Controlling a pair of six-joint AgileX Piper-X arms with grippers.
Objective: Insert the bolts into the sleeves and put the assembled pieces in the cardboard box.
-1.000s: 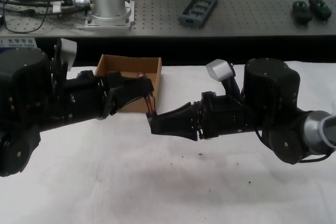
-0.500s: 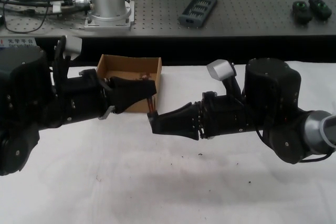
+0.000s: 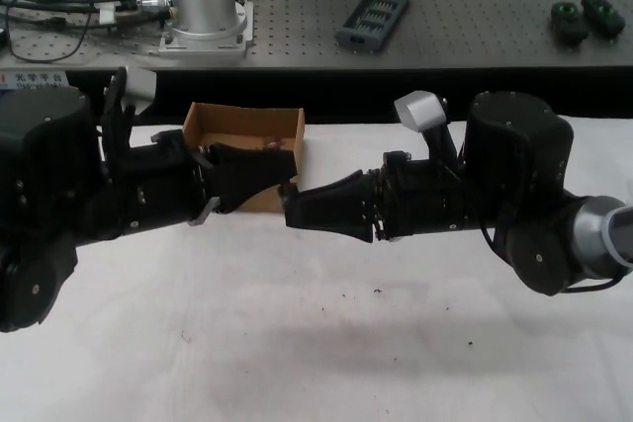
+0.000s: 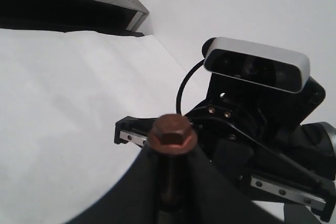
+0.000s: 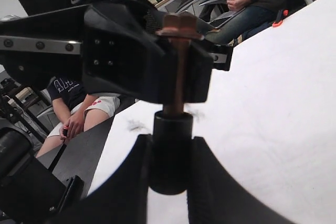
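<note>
Copper bolt (image 4: 172, 134) tip inside the black sleeve (image 5: 171, 153), mid-air near the box (image 3: 237, 121).
Left gripper (image 4: 172, 157) pinches bolt, right gripper (image 5: 170, 144) pinches sleeve; best to keep both in line and push straight, slowly.

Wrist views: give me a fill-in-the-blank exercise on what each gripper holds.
The left gripper is shut on a copper ____. The right gripper is shut on a black ____. On the white cloth, beyond both grippers, stands an open cardboard ____.
Missing words: bolt, sleeve, box.
</note>
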